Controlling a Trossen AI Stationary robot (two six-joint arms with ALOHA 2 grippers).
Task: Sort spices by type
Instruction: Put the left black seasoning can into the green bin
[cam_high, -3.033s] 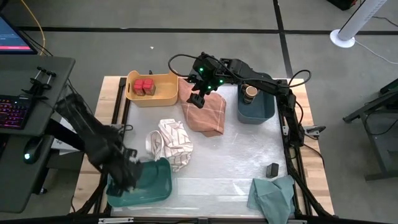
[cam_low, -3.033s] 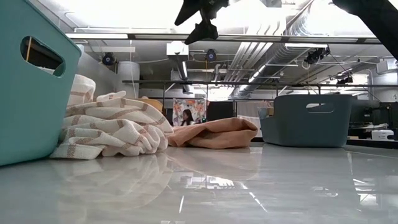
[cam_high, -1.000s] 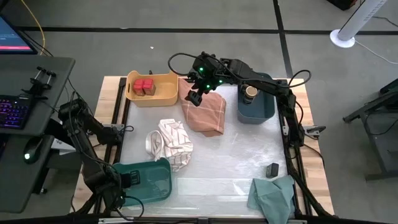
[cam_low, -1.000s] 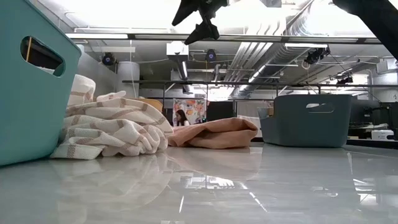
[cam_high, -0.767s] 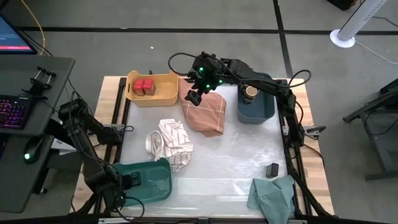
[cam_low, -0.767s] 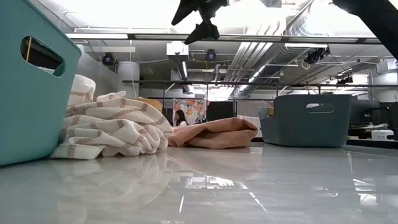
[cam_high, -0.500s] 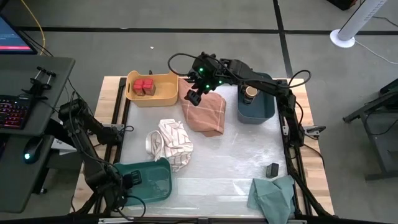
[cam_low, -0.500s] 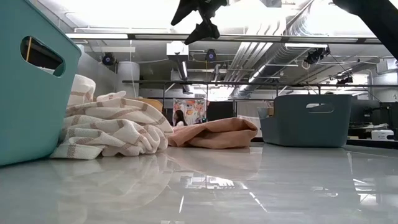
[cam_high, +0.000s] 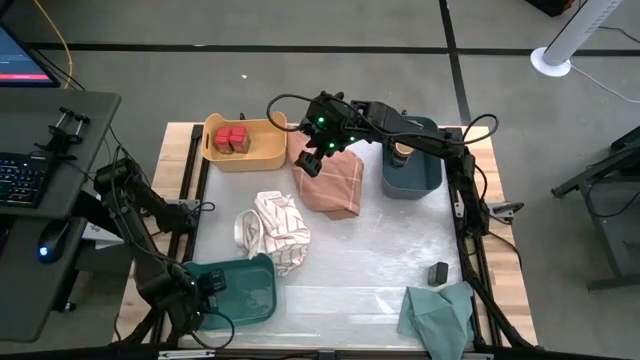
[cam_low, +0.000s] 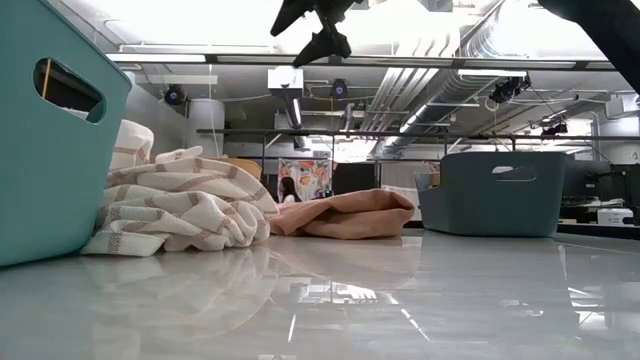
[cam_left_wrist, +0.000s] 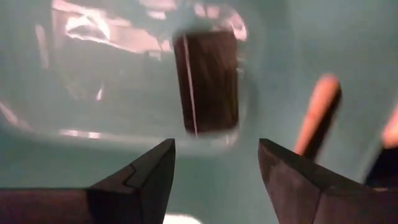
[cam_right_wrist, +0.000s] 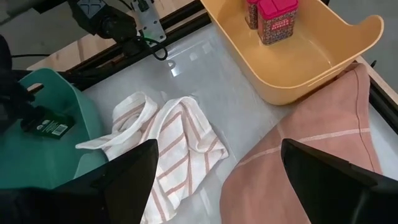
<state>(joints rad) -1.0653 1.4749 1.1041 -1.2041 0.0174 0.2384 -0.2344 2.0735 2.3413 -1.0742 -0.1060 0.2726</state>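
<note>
One black block (cam_left_wrist: 207, 81) | teal bin (cam_left_wrist: 74, 162) floor | beyond parted left hand (cam_left_wrist: 214, 177)

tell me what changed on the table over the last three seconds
The left gripper turned and came down over the outer end of the teal bin, its fingers now open, with a black block lying in the bin. The right gripper shifted slightly toward the yellow bin and remains open. Cloths, bins and the other spices stayed put.
</note>
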